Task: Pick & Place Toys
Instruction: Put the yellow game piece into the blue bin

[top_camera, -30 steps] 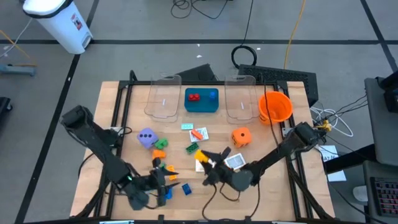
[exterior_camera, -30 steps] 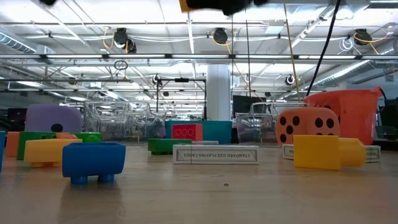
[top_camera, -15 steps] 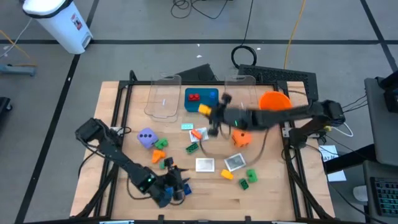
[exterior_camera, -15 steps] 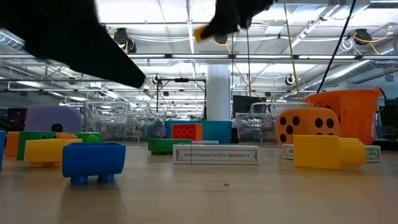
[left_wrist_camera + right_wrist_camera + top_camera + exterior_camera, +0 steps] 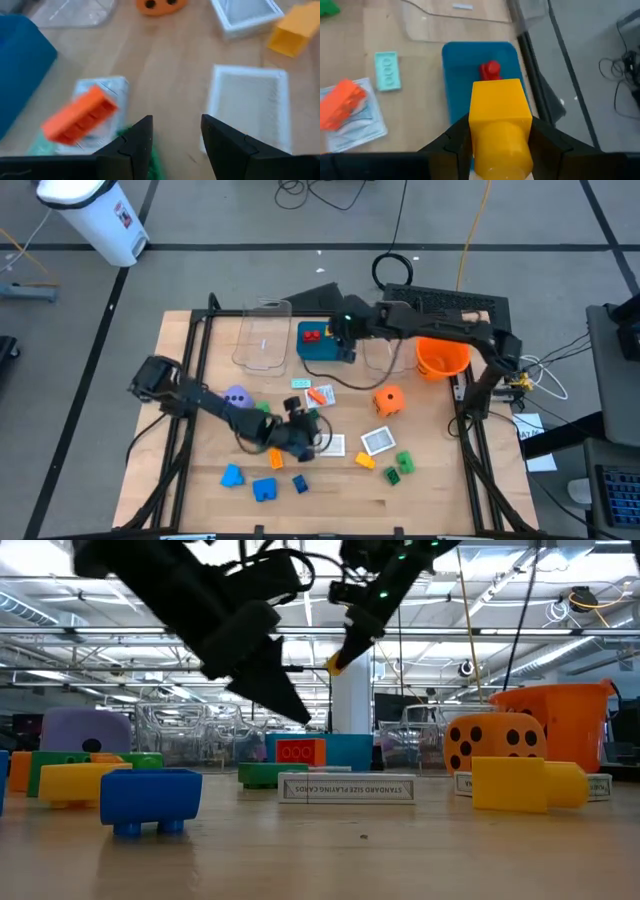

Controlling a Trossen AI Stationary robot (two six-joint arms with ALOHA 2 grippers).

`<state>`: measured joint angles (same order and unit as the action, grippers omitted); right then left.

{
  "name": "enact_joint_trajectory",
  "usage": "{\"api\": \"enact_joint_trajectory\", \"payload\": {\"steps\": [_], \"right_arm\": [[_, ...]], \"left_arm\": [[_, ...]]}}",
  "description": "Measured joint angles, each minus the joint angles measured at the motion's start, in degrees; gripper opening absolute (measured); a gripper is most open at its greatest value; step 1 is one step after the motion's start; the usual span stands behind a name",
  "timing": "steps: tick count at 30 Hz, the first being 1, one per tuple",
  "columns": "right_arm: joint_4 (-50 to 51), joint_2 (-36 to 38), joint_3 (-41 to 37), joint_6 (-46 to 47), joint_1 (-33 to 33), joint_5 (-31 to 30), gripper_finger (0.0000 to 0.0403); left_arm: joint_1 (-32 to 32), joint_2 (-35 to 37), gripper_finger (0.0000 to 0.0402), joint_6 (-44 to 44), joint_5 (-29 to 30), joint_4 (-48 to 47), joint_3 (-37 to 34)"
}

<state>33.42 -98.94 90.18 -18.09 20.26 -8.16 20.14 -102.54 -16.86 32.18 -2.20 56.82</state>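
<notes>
The yellow brick (image 5: 501,117) is clamped in the right gripper (image 5: 501,150), hanging right over the teal tray (image 5: 460,85) beside the red brick (image 5: 491,69). I'd lower before letting go. That arm's stretched way across the back; left gripper (image 5: 172,145) hovers empty, parted, over the cards.

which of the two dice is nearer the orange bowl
The orange die. It sits on the table's right half, just below and left of the orange bowl in the high view, while the purple die lies far off on the left half.
</notes>
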Motion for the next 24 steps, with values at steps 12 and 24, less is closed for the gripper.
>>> {"api": "enact_joint_trajectory", "payload": {"steps": [12,24], "right_arm": [[17.2,-14.0,18.6,-11.2,6.5,1.2,0.0134],[18.5,-15.2,19.2,-11.0,10.8,8.5,0.0134]], "left_arm": [[-10.2,26.4,0.0175,7.0,-5.8,2.7,-16.0],[-26.7,49.9,0.0175,11.8,-27.2,25.3,-37.0]]}}
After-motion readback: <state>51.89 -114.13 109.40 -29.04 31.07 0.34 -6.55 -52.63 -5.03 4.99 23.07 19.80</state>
